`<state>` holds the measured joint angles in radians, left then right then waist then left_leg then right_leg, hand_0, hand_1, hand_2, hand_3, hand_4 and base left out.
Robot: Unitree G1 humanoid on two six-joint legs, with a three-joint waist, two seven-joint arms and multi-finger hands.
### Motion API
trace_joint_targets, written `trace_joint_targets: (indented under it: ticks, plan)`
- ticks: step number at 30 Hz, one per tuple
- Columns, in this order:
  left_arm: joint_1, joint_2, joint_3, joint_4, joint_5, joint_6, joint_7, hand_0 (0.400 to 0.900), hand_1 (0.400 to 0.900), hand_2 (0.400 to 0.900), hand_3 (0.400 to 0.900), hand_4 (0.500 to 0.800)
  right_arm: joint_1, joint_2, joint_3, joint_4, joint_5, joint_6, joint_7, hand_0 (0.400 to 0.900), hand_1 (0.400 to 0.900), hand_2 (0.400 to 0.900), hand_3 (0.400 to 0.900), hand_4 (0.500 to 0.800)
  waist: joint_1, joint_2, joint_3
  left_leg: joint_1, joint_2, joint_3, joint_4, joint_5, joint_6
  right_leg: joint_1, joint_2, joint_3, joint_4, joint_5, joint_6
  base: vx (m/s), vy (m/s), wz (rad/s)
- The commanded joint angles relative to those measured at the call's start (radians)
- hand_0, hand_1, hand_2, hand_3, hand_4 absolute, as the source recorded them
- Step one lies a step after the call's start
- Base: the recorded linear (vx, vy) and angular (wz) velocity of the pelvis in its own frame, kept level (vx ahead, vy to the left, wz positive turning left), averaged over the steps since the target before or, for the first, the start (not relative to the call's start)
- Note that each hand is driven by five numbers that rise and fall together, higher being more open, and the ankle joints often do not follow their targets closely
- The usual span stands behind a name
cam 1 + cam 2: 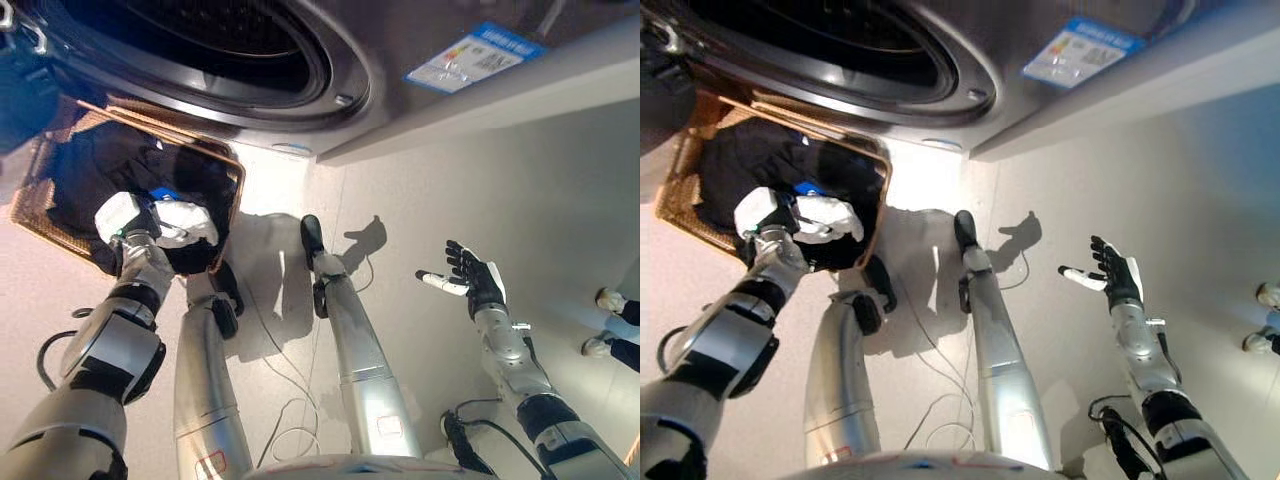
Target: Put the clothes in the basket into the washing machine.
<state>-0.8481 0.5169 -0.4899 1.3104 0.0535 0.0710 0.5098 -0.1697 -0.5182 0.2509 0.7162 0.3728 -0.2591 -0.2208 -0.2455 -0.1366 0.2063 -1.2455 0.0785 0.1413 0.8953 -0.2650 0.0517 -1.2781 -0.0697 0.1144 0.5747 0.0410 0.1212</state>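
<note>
A brown woven basket (pixel 38 212) stands on the floor at the left, just below the washing machine's open round drum mouth (pixel 235 45). Dark clothes (pixel 95 165) fill the basket, with a small blue bit (pixel 163 193) among them. My left hand (pixel 170 225) reaches down into the basket onto a white cloth on top of the dark clothes; its fingers are closed on the white cloth. My right hand (pixel 478 280) is held out over the bare floor at the right, fingers spread and empty, far from the basket.
The washing machine's grey front (pixel 400 40) runs across the top, with a blue and white label (pixel 475 55). A person's shoes (pixel 604 300) show at the right edge. Pale floor (pixel 520 190) lies between machine and right hand.
</note>
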Motion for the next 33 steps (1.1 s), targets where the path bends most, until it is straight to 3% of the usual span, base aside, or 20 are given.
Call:
trace_joint_targets:
  ticks: [1,4,6,9,12,17,25,29,33]
  plan:
    - [0.015,-0.038,0.075,-0.026,-0.14,-0.095,0.002,0.4,0.4,0.4,0.4,0.5,0.023,-0.059,-0.039,0.06,0.016,-0.012,-0.049,0.9,0.9,0.9,0.9,0.8,-0.006,0.071,-0.054,0.145,-0.008,-0.123,-0.314,0.15,-0.075,0.147,0.011,-0.094,-0.121,-0.014,-0.032,0.15,-0.062,0.26]
    - [0.033,-0.069,0.109,-0.064,-0.252,-0.142,-0.039,0.4,0.4,0.4,0.4,0.5,0.022,-0.045,-0.049,0.096,0.015,-0.007,-0.051,0.9,0.9,0.9,0.9,0.8,0.005,0.081,-0.046,0.24,-0.02,-0.127,-0.414,0.185,-0.083,0.231,0.005,-0.099,-0.191,0.004,-0.03,0.09,-0.04,0.14]
    - [0.062,-0.091,0.155,-0.117,-0.402,-0.198,-0.105,0.4,0.4,0.4,0.4,0.5,0.016,-0.037,-0.062,0.124,0.012,-0.007,-0.051,0.9,0.9,0.9,0.9,0.8,0.015,0.09,-0.04,0.303,-0.027,-0.127,-0.476,0.209,-0.091,0.289,0.002,-0.106,-0.237,0.014,-0.027,0.08,-0.039,0.11]
    - [0.099,-0.123,0.192,-0.201,-0.572,-0.27,-0.161,0.4,0.4,0.4,0.4,0.5,0.028,-0.025,-0.083,0.138,0.012,-0.008,-0.045,0.9,0.9,0.9,0.9,0.8,0.024,0.1,-0.032,0.385,-0.032,-0.129,-0.55,0.237,-0.098,0.362,-0.001,-0.112,-0.285,0.023,-0.026,0.08,-0.055,0.1]
    - [0.134,-0.166,0.218,-0.27,-0.72,-0.313,-0.224,0.4,0.4,0.4,0.4,0.5,0.049,-0.012,-0.104,0.159,0.011,-0.008,-0.033,0.9,0.9,0.9,0.9,0.8,0.023,0.102,-0.027,0.451,-0.041,-0.122,-0.621,0.286,-0.099,0.421,-0.007,-0.118,-0.327,0.048,-0.031,0.01,-0.057,0.11]
    - [0.139,-0.205,0.212,-0.281,-0.781,-0.328,-0.26,0.4,0.4,0.4,0.4,0.5,0.074,-0.003,-0.112,0.188,-0.006,0.0,-0.022,0.9,0.9,0.9,0.9,0.8,0.022,0.107,-0.029,0.554,-0.042,-0.112,-0.694,0.31,-0.112,0.507,-0.006,-0.12,-0.362,0.049,-0.031,0.09,-0.051,0.01]
    - [0.11,-0.264,0.168,-0.29,-0.762,-0.322,-0.29,0.4,0.4,0.4,0.4,0.5,0.104,-0.012,-0.1,0.164,-0.034,0.011,-0.005,0.9,0.9,0.9,0.9,0.8,-0.001,0.126,-0.033,0.722,-0.032,-0.062,-0.821,0.349,-0.13,0.623,0.008,-0.091,-0.424,0.054,-0.031,0.09,-0.039,-0.17]
    - [0.079,-0.286,0.168,-0.29,-0.756,-0.327,-0.273,0.4,0.4,0.4,0.4,0.5,0.117,-0.017,-0.098,0.131,-0.051,0.013,-0.006,0.9,0.9,0.9,0.9,0.8,-0.017,0.138,-0.046,0.776,-0.026,-0.033,-0.864,0.358,-0.135,0.645,0.02,-0.071,-0.435,0.053,-0.03,0.08,-0.025,-0.3]
    - [0.016,-0.262,0.22,-0.243,-0.771,-0.333,-0.234,0.4,0.4,0.4,0.4,0.5,0.12,-0.035,-0.097,0.111,-0.064,0.013,-0.01,0.9,0.9,0.9,0.9,0.8,-0.031,0.142,-0.058,0.801,-0.014,-0.006,-0.88,0.357,-0.138,0.643,0.034,-0.053,-0.433,0.05,-0.03,0.05,-0.028,-0.23]
